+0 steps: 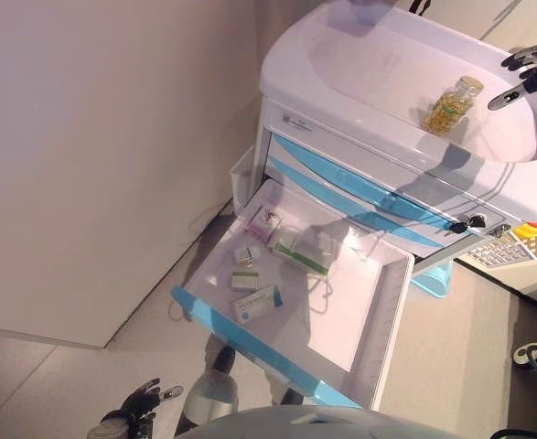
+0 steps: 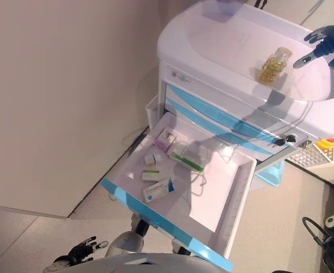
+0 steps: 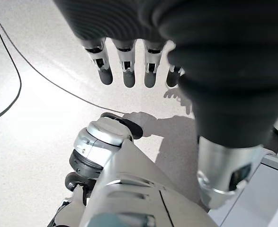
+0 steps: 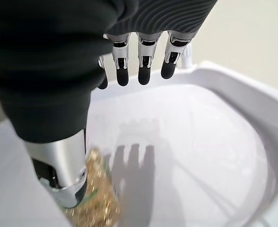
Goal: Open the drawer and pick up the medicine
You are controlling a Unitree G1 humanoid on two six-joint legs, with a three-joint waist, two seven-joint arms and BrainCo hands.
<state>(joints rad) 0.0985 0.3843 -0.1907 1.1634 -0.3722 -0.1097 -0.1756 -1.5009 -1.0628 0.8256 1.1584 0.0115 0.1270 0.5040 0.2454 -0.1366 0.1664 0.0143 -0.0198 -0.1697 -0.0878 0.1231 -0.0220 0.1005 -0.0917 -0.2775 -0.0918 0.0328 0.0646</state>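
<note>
One medicine bottle (image 1: 450, 106) w/ yellow capsules and a pale cap is standing upright on the cart top (image 1: 359, 55), cap up. Right hand (image 1: 533, 69) is being held just right of it, fingers spread, empty. Drawer (image 1: 341, 302) is standing open w/ boxes (image 1: 259, 274). Left hand (image 1: 140, 401) is hanging low, relaxed.
</note>
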